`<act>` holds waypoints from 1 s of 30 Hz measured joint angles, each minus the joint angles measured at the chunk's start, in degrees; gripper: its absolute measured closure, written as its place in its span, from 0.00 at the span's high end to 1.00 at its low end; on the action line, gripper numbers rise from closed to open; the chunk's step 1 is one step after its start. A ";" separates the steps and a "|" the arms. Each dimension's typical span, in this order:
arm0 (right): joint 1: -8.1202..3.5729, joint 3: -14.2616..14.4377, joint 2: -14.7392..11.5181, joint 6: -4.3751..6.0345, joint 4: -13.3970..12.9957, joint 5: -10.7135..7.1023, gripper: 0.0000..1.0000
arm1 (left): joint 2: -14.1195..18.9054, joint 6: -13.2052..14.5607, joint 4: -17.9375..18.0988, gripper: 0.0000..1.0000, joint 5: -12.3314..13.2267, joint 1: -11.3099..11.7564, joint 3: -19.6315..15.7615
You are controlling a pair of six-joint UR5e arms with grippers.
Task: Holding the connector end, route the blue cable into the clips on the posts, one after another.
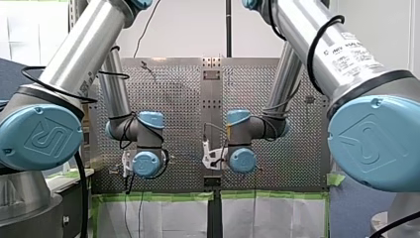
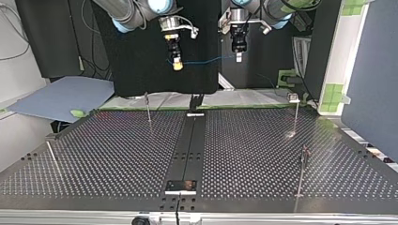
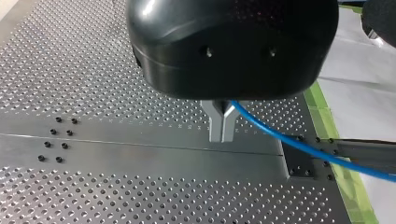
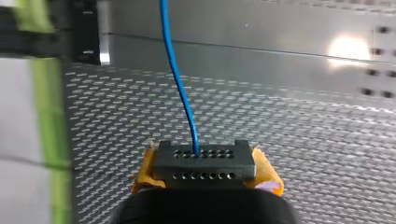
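thin blue cable (image 2: 206, 60) is spanning between the grippers, above the perforated metal table (image 2: 117, 150). my left gripper (image 3: 222, 128) is pinching it; my right gripper (image 4: 205, 173), yellow-padded, is clamping its black connector block (image 4: 204, 162).

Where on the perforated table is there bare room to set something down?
Top view: the table is bare on both sides of the central strip, out to the thin posts. It is crowded only above the far edge, where my left tool and my right tool hold the blue cable.
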 joint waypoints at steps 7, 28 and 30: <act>0.01 0.02 3.07 0.10 3.56 0.03 0.00 | 0.00 0.00 0.00 0.02 0.00 0.00 0.00; -1.08 -1.98 -0.66 2.35 7.59 -0.91 0.00 | 5.44 -1.38 -5.42 0.02 -3.92 -1.04 0.16; -1.24 -2.42 -1.65 2.59 8.24 -1.82 0.00 | 6.36 -1.23 -6.38 0.02 -4.07 -0.83 0.17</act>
